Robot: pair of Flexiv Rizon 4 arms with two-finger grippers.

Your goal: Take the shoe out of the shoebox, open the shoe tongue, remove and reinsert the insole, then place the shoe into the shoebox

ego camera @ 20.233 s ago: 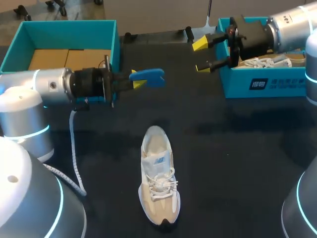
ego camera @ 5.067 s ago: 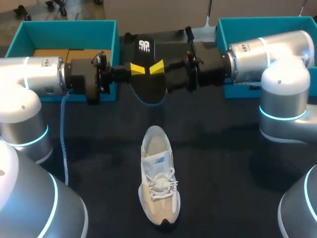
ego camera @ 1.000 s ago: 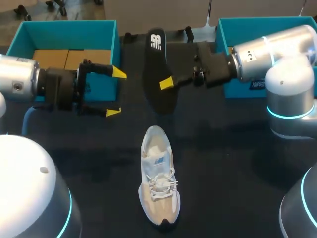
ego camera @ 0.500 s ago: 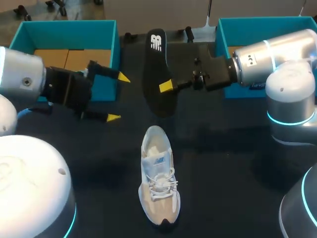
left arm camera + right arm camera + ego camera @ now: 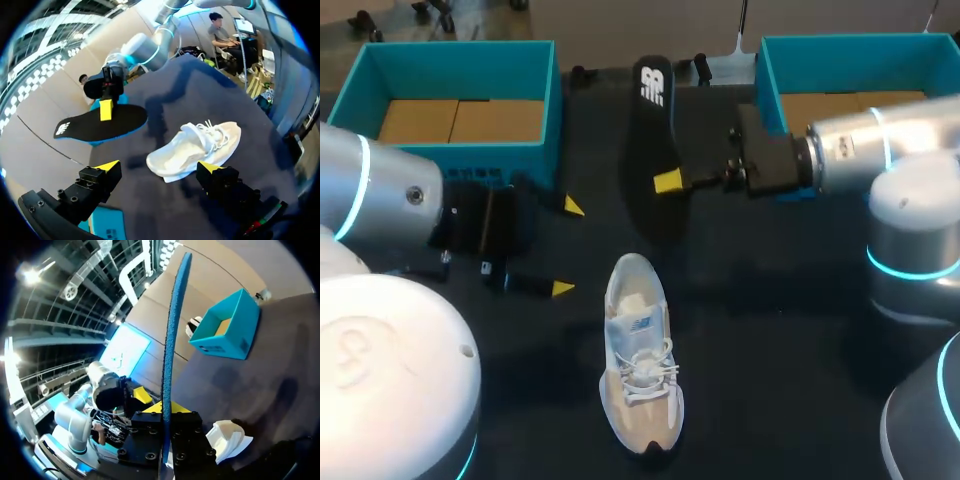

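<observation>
A white and beige shoe (image 5: 640, 360) lies on the black table, toe toward the near edge, heel opening toward the boxes. Above the table beyond its heel hangs the black insole (image 5: 655, 150), and my right gripper (image 5: 670, 182) is shut on its edge. In the right wrist view the insole (image 5: 172, 340) stands edge-on between the fingers, its blue rim showing, with the shoe (image 5: 227, 440) below. My left gripper (image 5: 568, 248) stands open to the left of the heel. In the left wrist view the shoe (image 5: 195, 147) lies just ahead of the open gripper (image 5: 159, 166), with the insole (image 5: 95, 124) beyond.
A teal shoebox (image 5: 450, 60) with brown card inside stands at the back left. A second teal box (image 5: 840, 45) stands at the back right, behind my right arm. Bare black table surrounds the shoe.
My left gripper has swung down and nearer, from beside the left box to beside the shoe's heel. My right gripper has moved left and nearer, closing on the insole.
</observation>
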